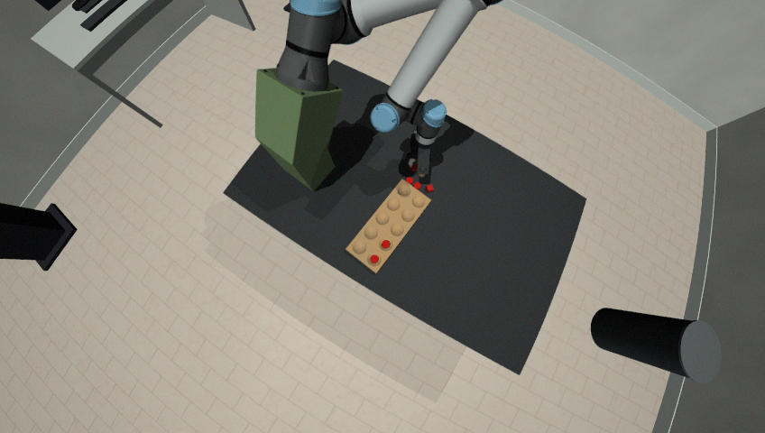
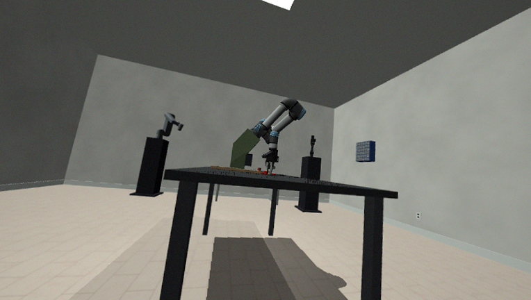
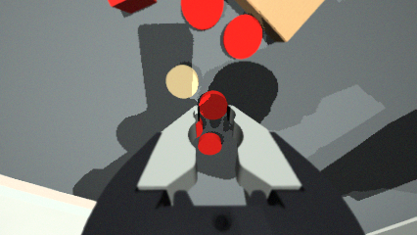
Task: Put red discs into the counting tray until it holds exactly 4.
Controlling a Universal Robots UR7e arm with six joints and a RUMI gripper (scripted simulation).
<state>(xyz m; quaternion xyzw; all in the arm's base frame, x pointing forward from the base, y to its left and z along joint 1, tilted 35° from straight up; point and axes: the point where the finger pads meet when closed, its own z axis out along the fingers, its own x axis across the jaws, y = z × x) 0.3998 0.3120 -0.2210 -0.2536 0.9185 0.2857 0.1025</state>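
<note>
My gripper (image 1: pixel 415 169) (image 2: pixel 270 169) (image 3: pixel 212 107) is shut on a red disc (image 3: pixel 212 104) and stands low over the black table, just beyond the far end of the tan counting tray (image 1: pixel 394 216) (image 3: pixel 286 17). Two red discs (image 1: pixel 385 244) (image 1: pixel 373 259) lie in pockets at the tray's near end; the other pockets are empty. Two loose red discs (image 1: pixel 409 179) (image 1: pixel 417 185) (image 3: pixel 202 10) (image 3: pixel 243 35) lie on the table by the tray's far end.
A red cube (image 1: pixel 429 188) (image 3: pixel 131 4) and a tan disc (image 3: pixel 182 81) lie beside the loose discs. The arm's green base (image 1: pixel 295 128) stands at the table's back left.
</note>
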